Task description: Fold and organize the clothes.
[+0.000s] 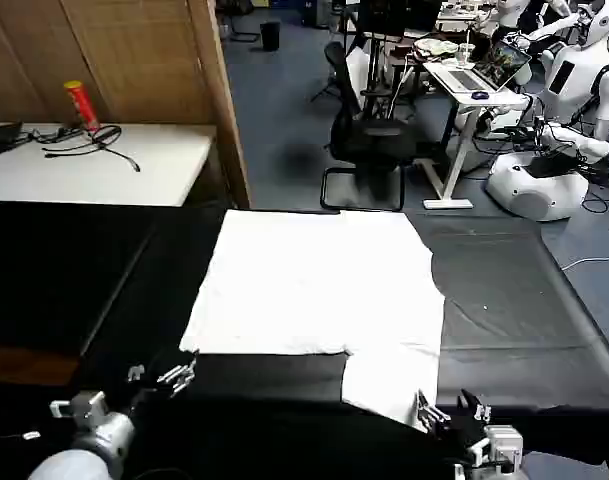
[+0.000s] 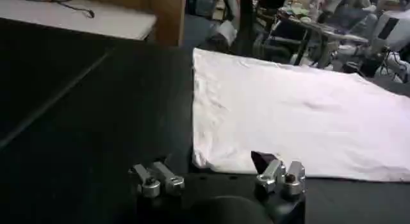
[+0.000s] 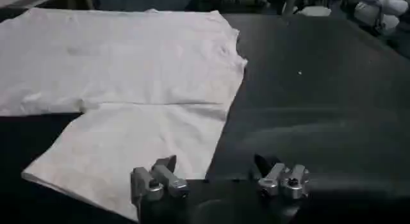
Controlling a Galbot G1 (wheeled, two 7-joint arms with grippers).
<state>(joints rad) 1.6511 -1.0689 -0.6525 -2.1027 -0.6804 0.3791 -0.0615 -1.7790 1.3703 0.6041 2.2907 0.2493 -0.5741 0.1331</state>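
A white T-shirt [image 1: 319, 285] lay spread flat on the black desk [image 1: 514, 290], plain side up with no print showing, its wide body reaching toward the far edge and one narrower flap [image 1: 392, 380] of the cloth extending toward the robot on the right side. The left claw [image 1: 159, 375] sat low over the bare black surface just off the shirt's near left corner, not touching the cloth; in the left wrist view its fingers [image 2: 157, 179] stood well apart, open and empty, with the shirt's corner [image 2: 202, 160] lying just beyond and between them. The right claw [image 1: 449, 412] rested at the near right of the desk, right beside the edge of the near flap; in the right wrist view its jaws were also spread open with nothing between them, one finger [image 3: 154, 180] standing over the cloth's near edge [image 3: 115, 161] and the other over bare black surface. Whether that finger touched the fabric could not be told. The shirt showed light wrinkles and a crease where the flap met the main body. Beyond the desk, to the left, stood a white table [image 1: 104, 165] carrying a red bottle [image 1: 82, 105] and black cables [image 1: 89, 140], and farther back an office chair [image 1: 369, 140] stood on the blue floor.
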